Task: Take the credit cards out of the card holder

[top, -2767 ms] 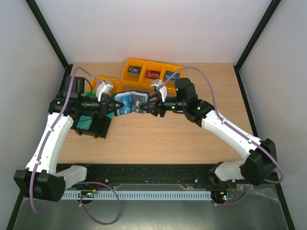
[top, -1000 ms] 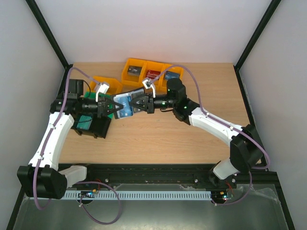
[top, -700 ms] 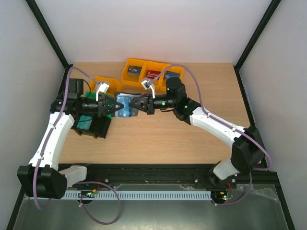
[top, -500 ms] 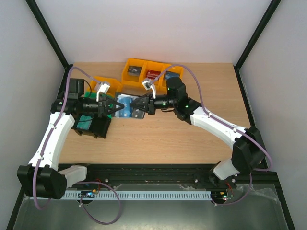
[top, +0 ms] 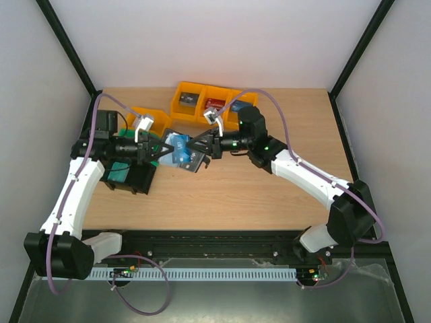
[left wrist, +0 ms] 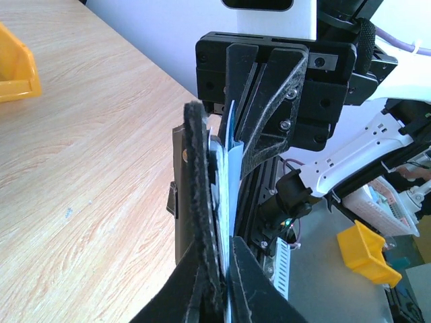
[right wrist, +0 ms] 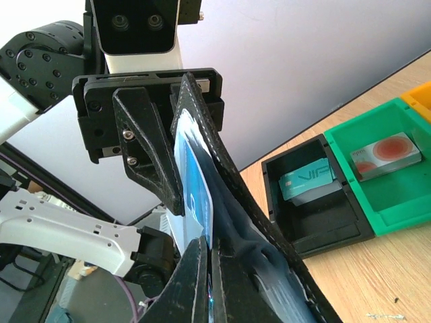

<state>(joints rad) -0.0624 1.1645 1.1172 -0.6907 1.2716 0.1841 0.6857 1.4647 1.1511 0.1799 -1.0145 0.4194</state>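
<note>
**A:** From above, the card holder [top: 180, 153] hangs over the tabletop [top: 269, 195], near its middle. The left fingers [top: 157, 152] reach it from 9 o'clock and the right fingers [top: 200, 147] from 3 o'clock.

**B:** Both closed?

**A:** Yes. In the left wrist view, the left fingers [left wrist: 183, 296] at 6 o'clock are clamped on the holder's black edge. The right fingers [left wrist: 273, 101] at 12 o'clock look pressed together on a blue card [left wrist: 227, 145].

**B:** How should it pull?

**A:** I'd draw the card straight along its pocket with no twist. The left clamp has to be firm, or the holder may follow.

**B:** And the right wrist view?

**A:** The right fingers [right wrist: 194, 276] at 6 o'clock pinch that blue card, with the holder's flap beside it. At 3 o'clock a black bin [right wrist: 330, 232] already holds a teal card [right wrist: 306, 183], so that is probably the drop spot.
</note>
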